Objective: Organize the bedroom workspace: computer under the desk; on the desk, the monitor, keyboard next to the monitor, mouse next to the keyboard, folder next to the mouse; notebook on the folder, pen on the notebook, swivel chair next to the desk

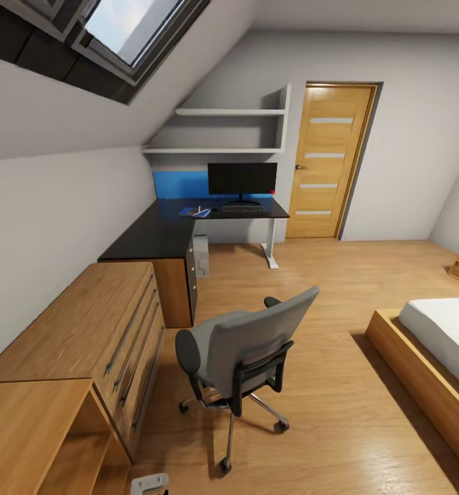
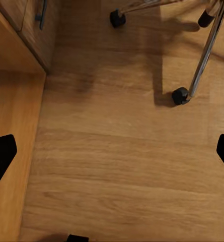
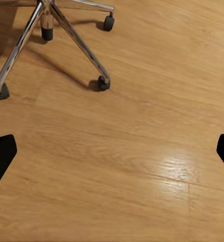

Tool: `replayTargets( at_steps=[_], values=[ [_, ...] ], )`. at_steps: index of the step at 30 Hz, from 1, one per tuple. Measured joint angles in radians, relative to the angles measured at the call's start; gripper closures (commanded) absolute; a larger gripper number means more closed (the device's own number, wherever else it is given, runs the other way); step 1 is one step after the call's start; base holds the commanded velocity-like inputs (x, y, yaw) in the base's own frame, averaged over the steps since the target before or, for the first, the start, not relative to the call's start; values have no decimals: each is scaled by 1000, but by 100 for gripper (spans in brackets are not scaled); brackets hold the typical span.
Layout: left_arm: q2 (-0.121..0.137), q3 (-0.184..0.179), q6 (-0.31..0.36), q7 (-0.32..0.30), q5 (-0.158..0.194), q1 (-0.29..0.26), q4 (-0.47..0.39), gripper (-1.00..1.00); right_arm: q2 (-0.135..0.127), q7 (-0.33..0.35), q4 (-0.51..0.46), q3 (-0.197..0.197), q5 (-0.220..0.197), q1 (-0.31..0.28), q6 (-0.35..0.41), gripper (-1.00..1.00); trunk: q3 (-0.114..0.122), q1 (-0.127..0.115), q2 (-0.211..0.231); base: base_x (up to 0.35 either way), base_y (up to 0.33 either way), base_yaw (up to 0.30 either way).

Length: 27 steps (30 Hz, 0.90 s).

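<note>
in the head view, left to right, a wood drawer unit [image 1: 85, 330] lines the wall, the grey swivel chair [image 1: 247, 347] stands on the floor [image 1: 339, 289] well short of the glossy black desk [image 1: 161, 230], where the monitor [image 1: 242, 179], keyboard [image 1: 242, 207] and blue folder [image 1: 195, 212] sit, the pale computer [image 1: 200, 256] is beneath it, and a white-sheeted bed [image 1: 442, 337] is at right; the wrist views add the chair's chrome legs and black castors on the planks. left gripper [image 2: 112, 151] and right gripper [image 3: 112, 151] are both spread wide, holding nothing
</note>
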Motion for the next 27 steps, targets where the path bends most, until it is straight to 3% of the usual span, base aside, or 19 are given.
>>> replayTargets(
  at_steps=[8, 10, 17, 21, 22, 27],
  values=[
    [0, 0, 32, 2, 44, -51, -9, -100, 1, -9, -25, -2, -1, 0, -7, -100, -25, 31, -56, 0, 0, -9],
    [-3, 0, 94, 6, 56, -71, -9, -100, 2, -39, -85, -3, -1, 0, -4, -100, -32, 38, -70, 0, 0, -96],
    [-1, 16, 136, 7, 74, -80, 10, -100, 1, -108, -151, -3, -1, -2, -2, -100, -55, 65, -119, 0, 0, -57],
    [-1, 45, 135, 3, 92, -81, 44, -100, 2, -113, -187, -3, -4, -4, 0, -100, -68, 81, -147, 0, 0, -6],
    [-1, 62, 118, 1, 99, -81, 63, -100, 3, -113, -206, -5, -15, -5, 0, -100, -71, 84, -154, 0, 0, 0],
    [-2, 63, 13, 3, 100, -81, 101, -100, 5, -111, -206, -7, -76, -5, -3, -100, -87, 104, -189, 0, 0, 0]
  ],
)
